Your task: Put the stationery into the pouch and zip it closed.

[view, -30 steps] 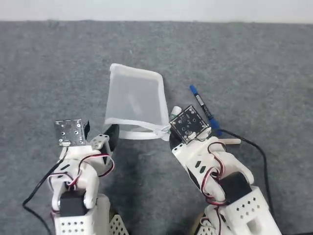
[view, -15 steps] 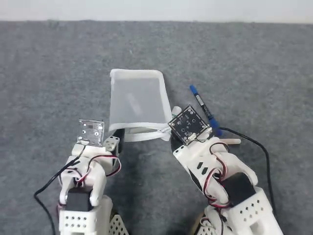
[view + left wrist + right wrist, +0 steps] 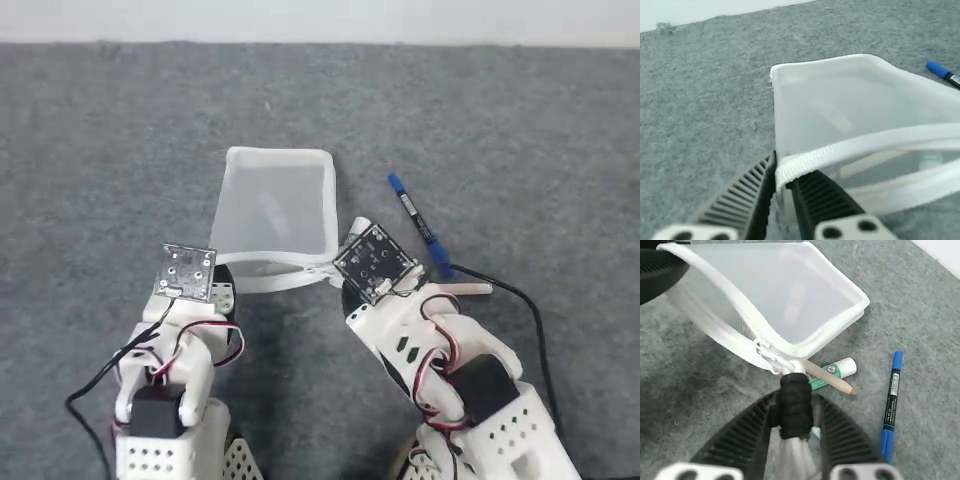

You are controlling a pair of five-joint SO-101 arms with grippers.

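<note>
On the bench (image 3: 110, 130) we see the pouch (image 3: 275, 205), light and floppy, left tool (image 3: 781, 175) clamped on its rim corner, right tool (image 3: 795, 399) opening around its zip end, pen (image 3: 412, 222) outside beside it; we'd hold the stiffer zip tape.

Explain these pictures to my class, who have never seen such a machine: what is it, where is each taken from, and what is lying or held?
These are two small robot arms, each ending in a two-fingered gripper. One picture looks down from above; the other two come from cameras on the arms' wrists. On grey carpet is a see-through white pouch, its zip open. The left gripper pinches one corner of its mouth; the right gripper is opening around a dark tab at the zip's other end. Beside the pouch lie a blue pen, a pencil and a green-and-white tube.
</note>
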